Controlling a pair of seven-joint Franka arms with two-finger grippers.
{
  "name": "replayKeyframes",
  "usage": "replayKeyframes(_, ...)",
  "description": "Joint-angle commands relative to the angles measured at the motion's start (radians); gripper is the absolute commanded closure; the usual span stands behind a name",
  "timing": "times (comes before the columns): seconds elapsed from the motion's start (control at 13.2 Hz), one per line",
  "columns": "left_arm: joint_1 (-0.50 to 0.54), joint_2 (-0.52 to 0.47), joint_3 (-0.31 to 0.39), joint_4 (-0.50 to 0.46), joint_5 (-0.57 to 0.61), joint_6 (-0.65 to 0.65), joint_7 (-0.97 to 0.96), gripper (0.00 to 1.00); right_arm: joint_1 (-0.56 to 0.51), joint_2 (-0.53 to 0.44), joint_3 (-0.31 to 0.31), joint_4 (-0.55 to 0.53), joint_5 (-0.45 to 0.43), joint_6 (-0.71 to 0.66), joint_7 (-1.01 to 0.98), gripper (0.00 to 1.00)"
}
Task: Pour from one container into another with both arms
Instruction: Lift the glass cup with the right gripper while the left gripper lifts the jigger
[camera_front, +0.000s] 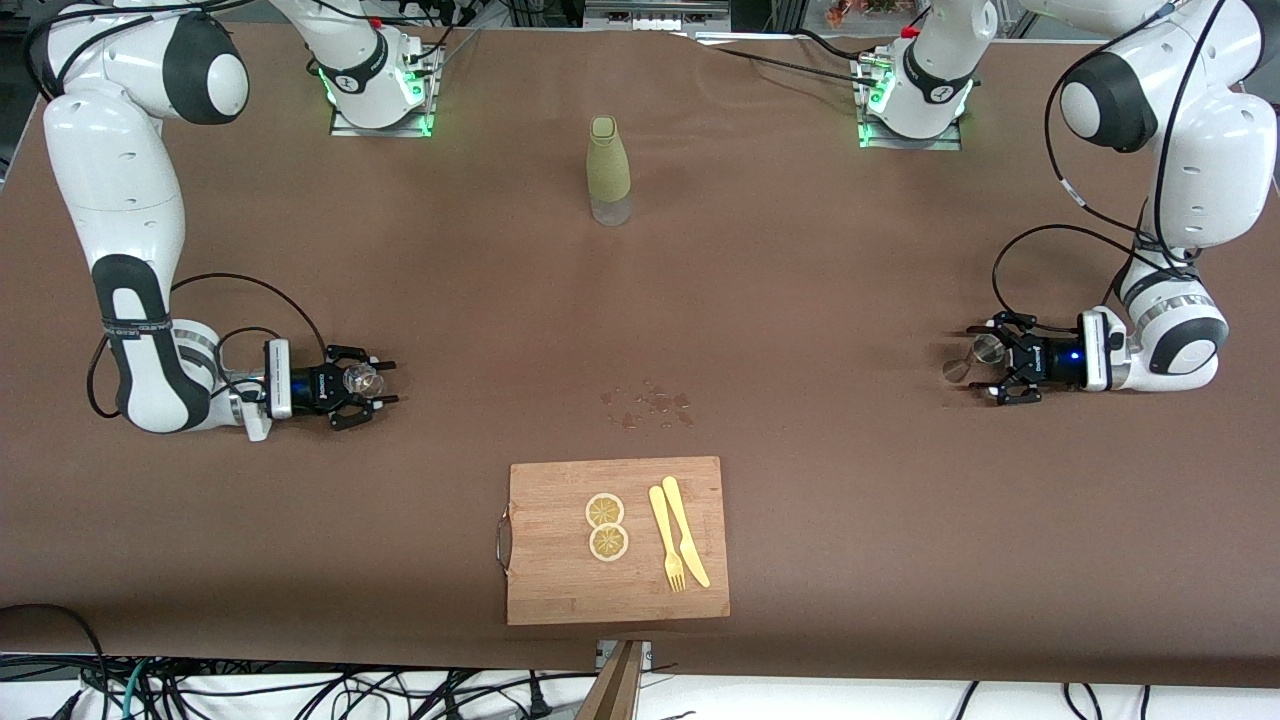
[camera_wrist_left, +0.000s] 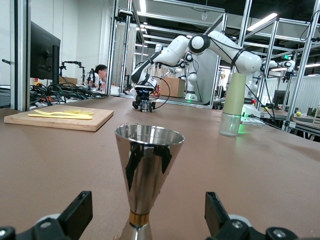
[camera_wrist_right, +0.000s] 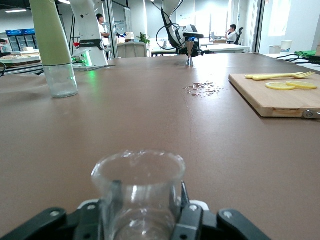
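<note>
I had both arms low at their own ends of the table (camera_front: 860, 500), well apart. The right gripper (camera_front: 362, 385) sat with its jaws closing around the glass (camera_front: 360, 379), standing upright at the right arm's end. The left gripper (camera_front: 992, 368) had its jaws spread on either side of the jigger (camera_front: 978, 356), upright on the table, apparently not yet clamped. I judged the best move was to close squarely on its narrow waist before lifting, keeping both vessels level.
</note>
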Motion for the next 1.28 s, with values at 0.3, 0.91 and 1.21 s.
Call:
replayKeyframes(0.3, 0.007, 0.010, 0.002, 0.013, -0.016, -0.004, 0.033, 0.84, -0.012, 0.023, 0.008, 0.024, 0.015, -0.036, 0.007, 0.90)
replayKeyframes(0.91, -0.002, 0.001, 0.002, 0.027, -0.024, 0.006, 0.057, 1.00, -0.001, 0.011, 0.075, 0.072, 0.038, -0.064, 0.199, 1.00)
replayKeyframes(1.21, -0.072, -0.011, -0.021, 0.059, -0.036, 0.006, -0.059, 1.00, 0.066, -0.023, 0.104, 0.141, 0.037, -0.046, 0.352, 1.00)
